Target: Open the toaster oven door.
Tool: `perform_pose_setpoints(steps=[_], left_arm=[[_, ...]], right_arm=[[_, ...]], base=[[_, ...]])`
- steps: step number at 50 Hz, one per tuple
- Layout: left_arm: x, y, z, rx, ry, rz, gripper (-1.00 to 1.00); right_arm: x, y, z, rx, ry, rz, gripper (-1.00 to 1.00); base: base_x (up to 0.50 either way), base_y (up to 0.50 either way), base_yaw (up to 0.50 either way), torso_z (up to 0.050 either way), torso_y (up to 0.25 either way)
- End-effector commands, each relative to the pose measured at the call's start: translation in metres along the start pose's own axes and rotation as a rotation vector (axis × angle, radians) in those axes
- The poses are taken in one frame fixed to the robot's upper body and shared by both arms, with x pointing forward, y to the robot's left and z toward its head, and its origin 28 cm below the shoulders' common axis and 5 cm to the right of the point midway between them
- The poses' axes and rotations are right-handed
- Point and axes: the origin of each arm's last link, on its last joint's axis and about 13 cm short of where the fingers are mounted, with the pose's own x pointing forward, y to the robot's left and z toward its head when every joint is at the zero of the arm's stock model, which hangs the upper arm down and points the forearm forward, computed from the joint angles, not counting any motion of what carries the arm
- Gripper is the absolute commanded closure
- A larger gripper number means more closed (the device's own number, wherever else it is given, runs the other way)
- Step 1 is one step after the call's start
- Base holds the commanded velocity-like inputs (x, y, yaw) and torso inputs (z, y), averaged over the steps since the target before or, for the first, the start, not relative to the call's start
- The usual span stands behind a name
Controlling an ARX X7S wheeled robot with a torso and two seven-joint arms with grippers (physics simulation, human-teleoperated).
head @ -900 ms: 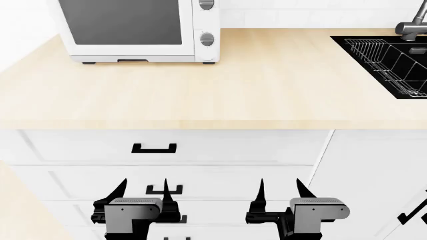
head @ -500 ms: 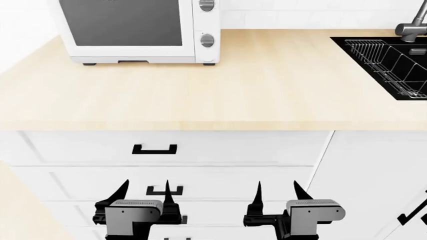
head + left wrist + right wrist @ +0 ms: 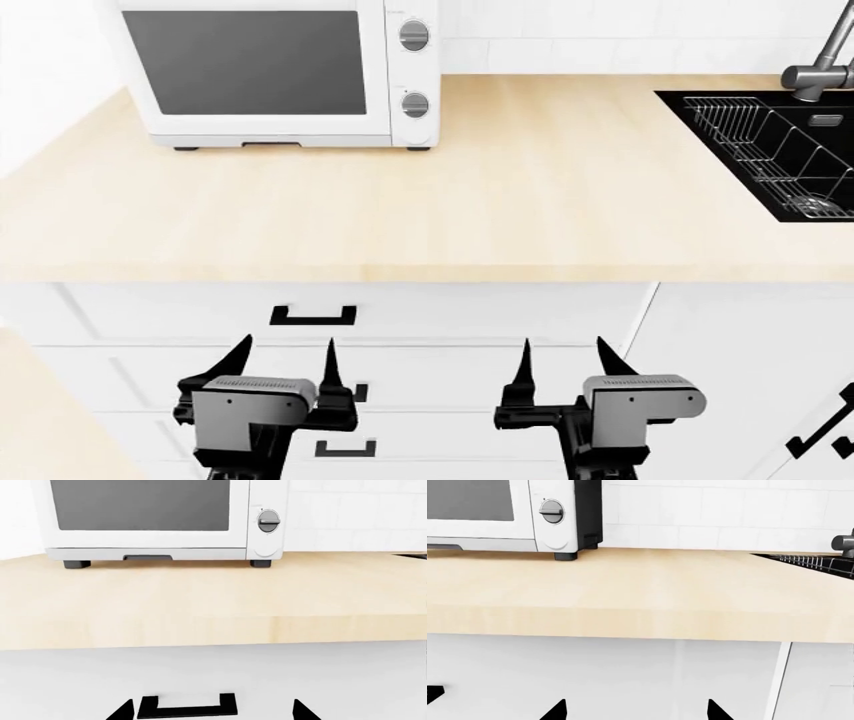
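Note:
The white toaster oven stands at the back left of the wooden counter, with two round knobs on its right panel. Its door, with a dark grey glass window, is closed; it also shows in the left wrist view and partly in the right wrist view. The handle bar is out of view. My left gripper and right gripper are open and empty, low in front of the white drawers, well short of the oven.
The wooden counter has a front edge between my grippers and the oven. A black sink with a wire rack and a faucet sits at the back right. White drawers with black handles lie below the counter.
The head view has tilted up: the oven and counter sit lower in frame and more of the oven shows. Both grippers stay open but have moved a little toward the counter.

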Motion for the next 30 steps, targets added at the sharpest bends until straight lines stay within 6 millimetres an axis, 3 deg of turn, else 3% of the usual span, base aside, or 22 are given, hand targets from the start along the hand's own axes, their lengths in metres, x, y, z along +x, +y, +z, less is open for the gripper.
perform_pose_setpoints(steps=[1, 15, 24, 30], left_arm=[[0.01, 0.011, 0.037, 0.011, -0.033, -0.022, -1.0], [0.036, 0.033, 0.111, 0.035, -0.095, -0.026, -1.0], [0.05, 0.043, 0.127, 0.054, -0.112, 0.013, -1.0], [0.05, 0.045, 0.126, 0.055, -0.118, 0.029, -1.0]], right_arm=[[0.018, -0.006, 0.029, -0.02, -0.067, 0.006, -1.0], [0.062, -0.014, 0.085, -0.063, -0.134, 0.037, -1.0], [0.077, -0.016, 0.107, -0.084, -0.159, 0.053, -1.0], [0.077, -0.016, 0.108, -0.066, -0.152, 0.056, -1.0]], base=[[0.0, 0.0, 0.0, 0.05, 0.0], [0.0, 0.0, 0.0, 0.05, 0.0], [0.0, 0.0, 0.0, 0.048, 0.0], [0.0, 0.0, 0.0, 0.0, 0.0]])
